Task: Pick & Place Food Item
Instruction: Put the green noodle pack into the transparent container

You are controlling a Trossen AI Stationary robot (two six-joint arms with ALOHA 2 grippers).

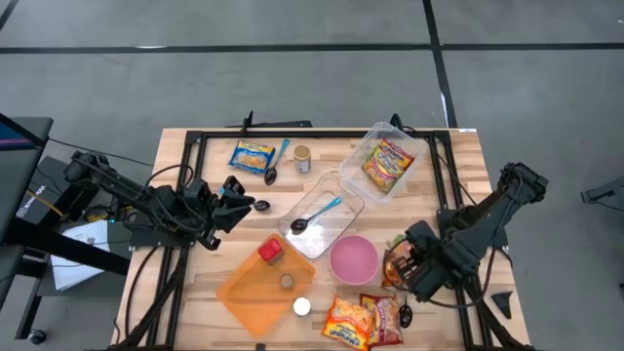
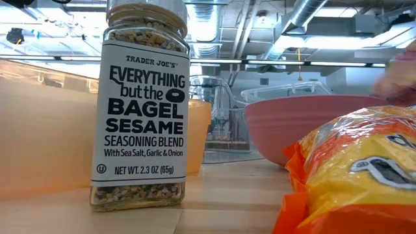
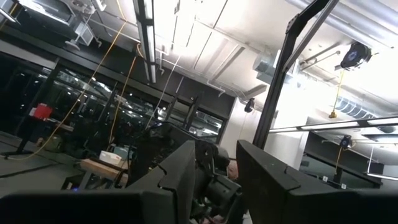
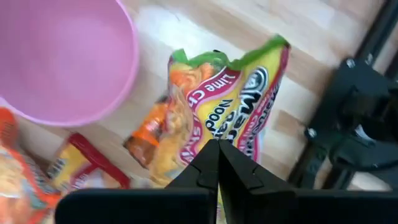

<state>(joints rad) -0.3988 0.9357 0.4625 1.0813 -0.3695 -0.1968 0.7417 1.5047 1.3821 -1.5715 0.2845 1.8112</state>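
Observation:
My right gripper (image 4: 217,163) is shut on a yellow, red and green noodle packet (image 4: 211,99) just right of the pink bowl (image 1: 353,258), near the table's front right. In the high view the gripper (image 1: 398,265) covers most of that packet. My left gripper (image 1: 244,198) is at the table's left middle, open and empty, tipped up toward the ceiling in its wrist view (image 3: 214,180). Two more noodle packets (image 1: 363,320) lie flat at the front edge. My right gripper pinches the noodle packet at its lower end (image 4: 214,138) between its two shut fingers, slanting down from the table's right side. The rest of the packet, with its green crimped end (image 4: 249,53), spreads out beyond the fingertips over the wood; whether it is clear of the table does not show.
An orange tray (image 1: 244,292) with a red item stands front centre, and a seasoning jar (image 2: 140,110) stands beside it. A clear container (image 1: 336,185) with a spoon and another (image 1: 421,146) with a noodle packet stand farther back. A yellow packet (image 1: 253,154), a blue spoon (image 1: 273,168) and a can (image 1: 302,158) are at the far side.

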